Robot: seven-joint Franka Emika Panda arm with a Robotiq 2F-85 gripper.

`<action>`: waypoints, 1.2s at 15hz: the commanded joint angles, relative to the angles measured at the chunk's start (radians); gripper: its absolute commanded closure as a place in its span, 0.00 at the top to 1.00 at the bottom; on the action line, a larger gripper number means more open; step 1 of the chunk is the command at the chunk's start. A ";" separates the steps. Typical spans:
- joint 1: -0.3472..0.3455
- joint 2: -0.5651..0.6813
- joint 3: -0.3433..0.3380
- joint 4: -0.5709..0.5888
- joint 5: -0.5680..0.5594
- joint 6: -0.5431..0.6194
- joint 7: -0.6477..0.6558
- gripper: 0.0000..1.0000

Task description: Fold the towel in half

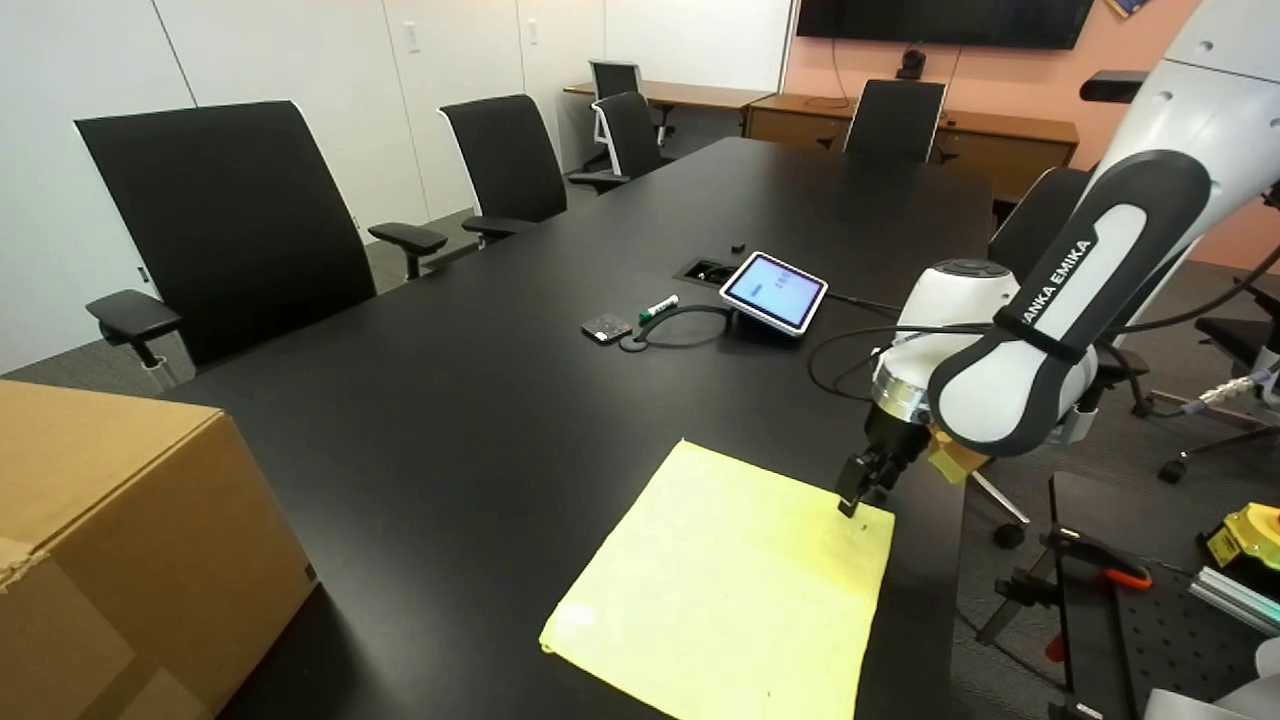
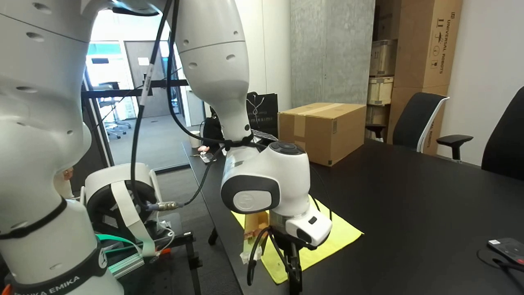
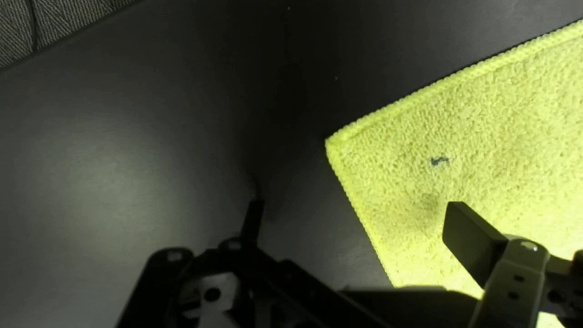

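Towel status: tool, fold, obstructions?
Tool open near a corner of the towel, nothing gripped. Flat, unfolded. Box and tablet stand apart from it, likely not in the way.

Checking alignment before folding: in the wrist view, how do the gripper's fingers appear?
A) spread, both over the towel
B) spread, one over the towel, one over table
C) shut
B: the gripper is open, with one finger seen against the yellow towel and one against the dark table.
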State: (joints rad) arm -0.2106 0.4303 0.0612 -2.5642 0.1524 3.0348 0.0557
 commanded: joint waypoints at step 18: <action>0.006 0.042 0.040 0.025 -0.085 -0.018 -0.162 1.00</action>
State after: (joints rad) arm -0.2384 0.4704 0.1085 -2.5416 0.0868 3.0315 -0.1038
